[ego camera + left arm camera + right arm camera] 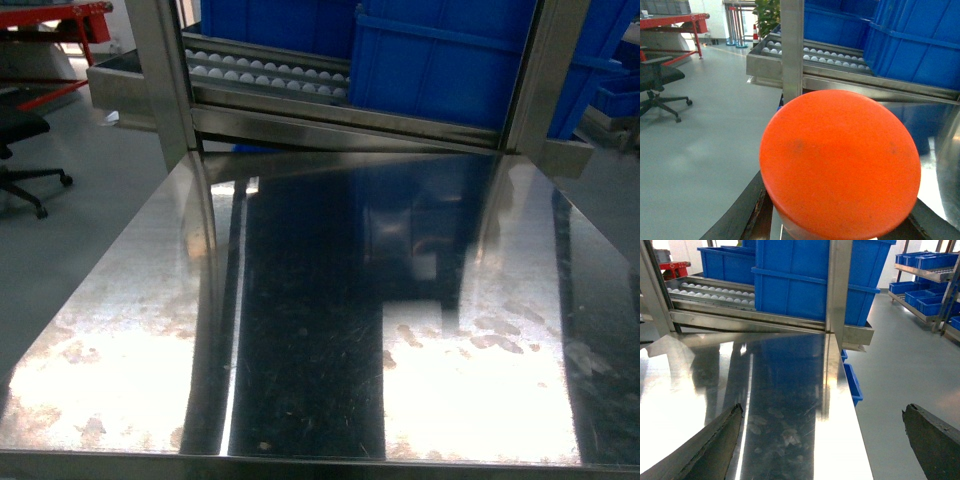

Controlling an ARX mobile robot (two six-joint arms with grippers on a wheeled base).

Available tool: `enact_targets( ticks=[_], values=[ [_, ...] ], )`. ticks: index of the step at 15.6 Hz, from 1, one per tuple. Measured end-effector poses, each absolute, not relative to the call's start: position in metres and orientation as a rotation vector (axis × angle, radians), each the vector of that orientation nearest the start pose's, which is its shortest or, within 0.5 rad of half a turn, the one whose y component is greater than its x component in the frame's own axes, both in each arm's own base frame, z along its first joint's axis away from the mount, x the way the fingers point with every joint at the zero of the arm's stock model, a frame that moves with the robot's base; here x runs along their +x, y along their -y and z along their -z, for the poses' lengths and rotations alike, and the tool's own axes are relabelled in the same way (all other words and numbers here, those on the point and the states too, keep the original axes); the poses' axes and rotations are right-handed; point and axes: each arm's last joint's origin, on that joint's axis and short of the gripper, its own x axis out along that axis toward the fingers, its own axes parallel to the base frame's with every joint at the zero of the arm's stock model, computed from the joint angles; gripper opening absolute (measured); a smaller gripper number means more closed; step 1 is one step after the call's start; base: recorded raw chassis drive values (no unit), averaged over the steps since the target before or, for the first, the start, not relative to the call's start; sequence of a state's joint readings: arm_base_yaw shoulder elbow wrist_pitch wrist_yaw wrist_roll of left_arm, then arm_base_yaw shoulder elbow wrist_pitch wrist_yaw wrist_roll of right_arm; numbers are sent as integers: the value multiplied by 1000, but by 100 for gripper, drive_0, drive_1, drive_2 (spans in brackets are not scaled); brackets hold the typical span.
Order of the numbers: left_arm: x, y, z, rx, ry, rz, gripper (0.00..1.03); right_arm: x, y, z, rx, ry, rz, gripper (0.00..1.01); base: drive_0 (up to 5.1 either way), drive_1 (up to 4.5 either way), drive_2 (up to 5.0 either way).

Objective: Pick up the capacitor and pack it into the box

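Left gripper (840,227): a round orange smooth-faced part (840,162), likely the capacitor, is held between its jaws. Stainless steel table (330,380): no box seen on it in any view. Grip should be kept firm until the box is located. Right gripper (822,440): jaws spread wide, nothing held.

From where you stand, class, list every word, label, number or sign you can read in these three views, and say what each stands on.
None can be read.
Blue bins: no label shows on the faces in view.
Steel table: only reflections and stains, no print.
Orange round object between the left tool's fingers: plain, with faint smudges and no marking.
Red frame far off: too small to show any text.
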State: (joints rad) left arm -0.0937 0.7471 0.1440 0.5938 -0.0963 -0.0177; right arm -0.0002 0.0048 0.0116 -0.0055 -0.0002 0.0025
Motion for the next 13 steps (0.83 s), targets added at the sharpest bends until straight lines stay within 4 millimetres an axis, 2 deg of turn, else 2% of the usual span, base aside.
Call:
enact_targets(
  ticks=[3, 9, 13],
  values=[
    [144, -1, -183, -17, -8, -19, 45, 97, 0, -167, 3, 1, 0, 98, 0, 0, 0],
    [126, 0, -169, -17, 1, 1, 45, 97, 0, -167, 3, 1, 0, 98, 0, 0, 0],
    [119, 0, -171, -17, 16, 1, 44, 97, 0, -167, 2, 2, 0, 98, 0, 0, 0]
  ],
)
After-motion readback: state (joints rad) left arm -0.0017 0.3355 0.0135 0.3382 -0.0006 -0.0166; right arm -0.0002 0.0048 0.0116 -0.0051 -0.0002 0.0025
